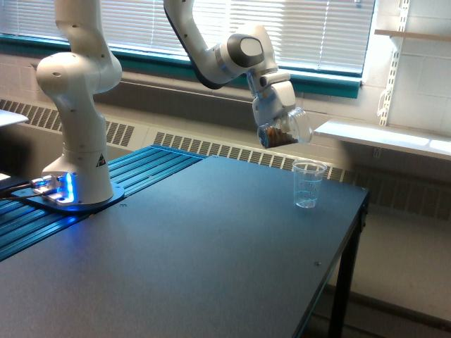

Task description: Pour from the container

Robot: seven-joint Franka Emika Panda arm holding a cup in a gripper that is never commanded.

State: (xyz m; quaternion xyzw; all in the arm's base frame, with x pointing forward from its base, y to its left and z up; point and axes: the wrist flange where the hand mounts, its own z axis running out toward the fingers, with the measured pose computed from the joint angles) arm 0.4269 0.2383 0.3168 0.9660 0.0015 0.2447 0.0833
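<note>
The container (287, 129), a small clear rounded jar with brown bits lying in its lower side, hangs in the air above the table. My gripper (276, 113) is shut on it, and the jar is tilted with its mouth toward the exterior view's right. A taller clear plastic cup (309, 184) with printed markings stands upright on the dark table (183, 260), below the jar and slightly to the exterior view's right. The fingertips are hidden behind the jar and the white hand.
The arm's white base (76, 141) stands at the exterior view's left on a blue ribbed strip (134, 172). The table's right edge (356, 225) runs close to the cup. A white shelf (384, 137) and window blinds lie behind.
</note>
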